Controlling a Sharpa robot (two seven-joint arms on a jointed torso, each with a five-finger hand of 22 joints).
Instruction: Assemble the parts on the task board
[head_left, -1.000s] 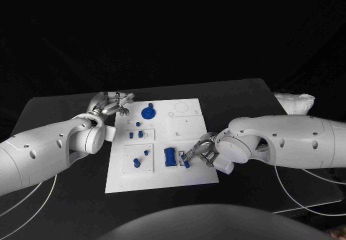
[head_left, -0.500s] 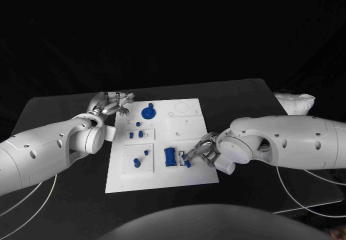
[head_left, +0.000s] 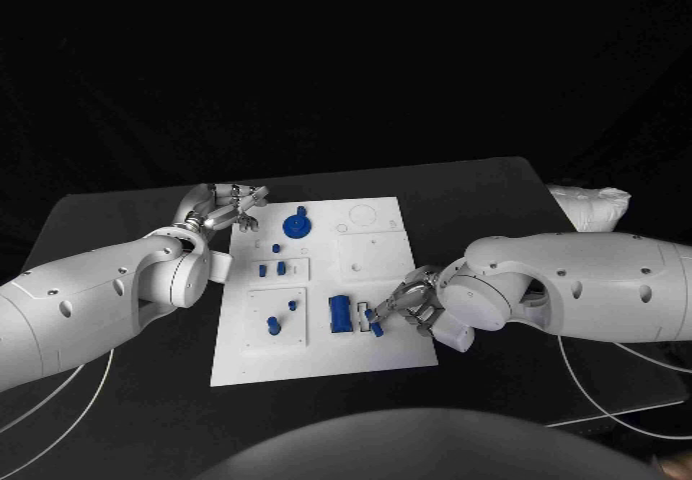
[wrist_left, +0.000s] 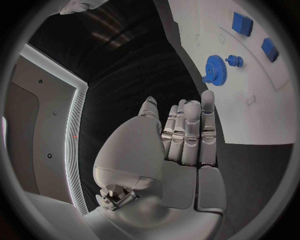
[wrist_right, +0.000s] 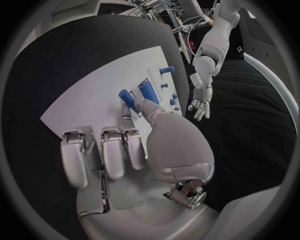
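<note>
Holding a blue peg (head_left: 374, 322), the right hand (head_left: 408, 305) has barely shifted; left hand (head_left: 224, 212) stays open.

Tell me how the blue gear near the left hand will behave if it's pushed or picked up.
The blue gear looks like rigid plastic, so probably stiff and light. It lies flat on the task board, so likely slides rather than rolls. Its toothed rim should give fingers grip.

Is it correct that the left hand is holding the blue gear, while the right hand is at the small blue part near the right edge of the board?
Not quite. The left hand holds nothing: in the left wrist view its fingers lie straight, apart from the blue gear, which sits on the task board. The rest is right: the right hand is at the small blue part.
</note>
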